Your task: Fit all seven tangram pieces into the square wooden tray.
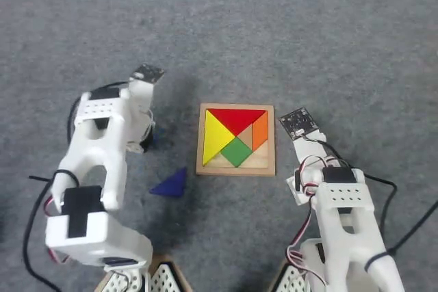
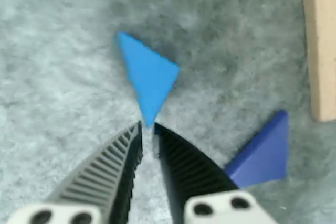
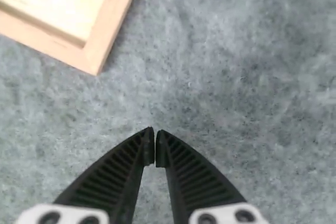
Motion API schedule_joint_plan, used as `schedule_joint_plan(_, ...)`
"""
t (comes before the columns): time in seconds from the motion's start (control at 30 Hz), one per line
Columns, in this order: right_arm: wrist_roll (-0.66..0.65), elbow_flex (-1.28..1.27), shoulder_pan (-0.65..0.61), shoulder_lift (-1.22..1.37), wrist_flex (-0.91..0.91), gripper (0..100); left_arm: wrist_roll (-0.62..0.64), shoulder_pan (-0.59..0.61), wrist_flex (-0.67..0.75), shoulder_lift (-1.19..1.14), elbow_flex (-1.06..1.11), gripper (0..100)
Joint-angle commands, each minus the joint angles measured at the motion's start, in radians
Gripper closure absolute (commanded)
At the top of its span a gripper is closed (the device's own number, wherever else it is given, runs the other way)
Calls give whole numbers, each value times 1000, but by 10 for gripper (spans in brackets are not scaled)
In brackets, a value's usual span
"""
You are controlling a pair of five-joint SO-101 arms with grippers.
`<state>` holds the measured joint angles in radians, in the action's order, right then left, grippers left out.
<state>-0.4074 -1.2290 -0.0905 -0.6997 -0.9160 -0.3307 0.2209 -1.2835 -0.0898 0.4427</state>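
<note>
At the left of the high view stands the left arm (image 1: 102, 148). Its pincer (image 2: 148, 129) is down over the grey counter (image 1: 342, 52), and the jaws are closed almost fully, with only a thin slit between them. In the left wrist view the light blue triangle (image 2: 149, 77) lies flat on the counter with one corner just at the fingertips. It does not look gripped, so I judge this pincer holds nothing.

A little to the right, in the lower middle of the high view, the dark blue triangle (image 1: 171, 184) also lies on the counter. It is near the lower left corner of the square wooden tray (image 1: 236, 170) but apart from it.

The tray sits in the middle of the frame. Inside it I count four pieces:
- the red triangle (image 1: 236, 120) along the upper side
- the yellow triangle (image 1: 215, 136) at the left
- the green square (image 1: 237, 150) in the lower middle
- the orange piece (image 1: 260, 131) at the right

Bare wood shows along the lower side of the tray, on both sides of the green square.

At the lower right is the right arm (image 1: 342, 217). Its pincer (image 3: 155, 148) is closed on nothing, over the counter just beside a tray corner.

I judge the task a little more than half done. Four pieces are in place and the two blue triangles are not yet in the tray. Where the seventh piece is, I cannot tell.
</note>
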Motion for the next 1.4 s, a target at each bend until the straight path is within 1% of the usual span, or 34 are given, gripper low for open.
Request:
schedule_joint_plan(0.0,-9,2,7,-31,25,987,54,9,-29,12,-76,839)
schedule_joint_plan(0.07,-9,2,7,-22,42,987,64,0,-28,0,-79,810)
schedule_joint_plan(0.43,-9,2,7,-24,42,987,61,-48,110,-2,-33,808)
schedule_joint_plan(0.57,-9,2,7,-22,42,987,66,-84,118,-23,-24,809)
schedule_joint_plan(0.63,-9,2,7,-22,41,987,68,-75,120,-69,-45,809)
schedule_joint_plan(0.83,-9,2,7,-22,39,987,60,14,112,-232,-157,834)
schedule_joint_plan(1.1,-9,2,5,-22,42,987,46,29,112,-255,-179,840)
schedule_joint_plan(1.2,-9,2,5,-22,42,987,44,29,117,-255,-180,908)
schedule_joint_plan(1.27,-9,2,5,-22,42,987,20,29,118,-255,-180,961)
schedule_joint_plan(1.37,-9,0,5,-22,42,987,-11,29,112,-255,-180,986)
